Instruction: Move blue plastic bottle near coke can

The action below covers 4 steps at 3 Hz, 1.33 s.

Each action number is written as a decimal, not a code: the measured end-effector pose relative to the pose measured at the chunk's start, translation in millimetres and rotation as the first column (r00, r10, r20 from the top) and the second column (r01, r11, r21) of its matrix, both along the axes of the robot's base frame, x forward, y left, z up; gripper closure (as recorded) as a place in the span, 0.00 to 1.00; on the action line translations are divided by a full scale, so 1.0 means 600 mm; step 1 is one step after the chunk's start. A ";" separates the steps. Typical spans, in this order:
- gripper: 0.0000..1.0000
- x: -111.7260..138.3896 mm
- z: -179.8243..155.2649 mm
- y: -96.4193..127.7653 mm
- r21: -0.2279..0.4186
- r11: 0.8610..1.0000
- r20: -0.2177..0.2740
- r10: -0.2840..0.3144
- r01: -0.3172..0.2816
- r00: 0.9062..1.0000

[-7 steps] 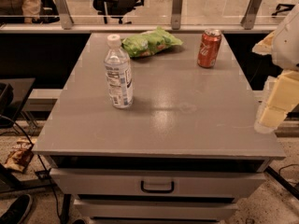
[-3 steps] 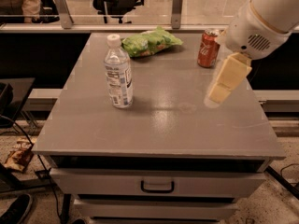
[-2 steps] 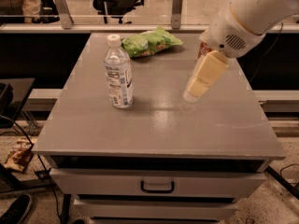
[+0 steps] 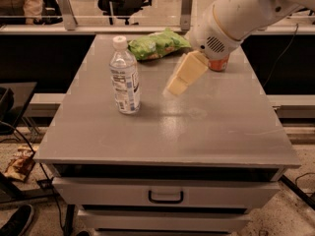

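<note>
The blue plastic bottle (image 4: pixel 124 77) stands upright on the left part of the grey table top (image 4: pixel 187 132); it is clear, with a white cap and a white-and-blue label. The coke can (image 4: pixel 219 63) stands at the back right, and only its red lower part shows behind my arm. My gripper (image 4: pixel 178 82) hangs over the middle of the table, to the right of the bottle and apart from it, and left of the can. It holds nothing.
A green snack bag (image 4: pixel 156 44) lies at the back of the table, between the bottle and the can. The table has a drawer with a dark handle (image 4: pixel 166 197) at the front. Office chairs and a rail stand behind the table.
My arm has swung in from the right edge of the table leftward across the can, and the gripper has come closer to the bottle. Bottle, can and bag have not moved.
</note>
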<state>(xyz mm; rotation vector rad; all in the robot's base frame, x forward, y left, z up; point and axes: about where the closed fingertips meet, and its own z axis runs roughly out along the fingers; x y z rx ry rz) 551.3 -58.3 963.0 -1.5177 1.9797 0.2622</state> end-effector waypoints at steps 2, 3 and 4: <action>0.00 0.022 -0.015 0.076 0.109 0.993 0.011 0.039 -0.040 0.999; 0.00 0.031 -0.023 0.120 0.138 0.988 0.015 0.060 -0.062 0.998; 0.00 0.040 -0.026 0.159 0.154 0.985 0.014 0.081 -0.082 0.997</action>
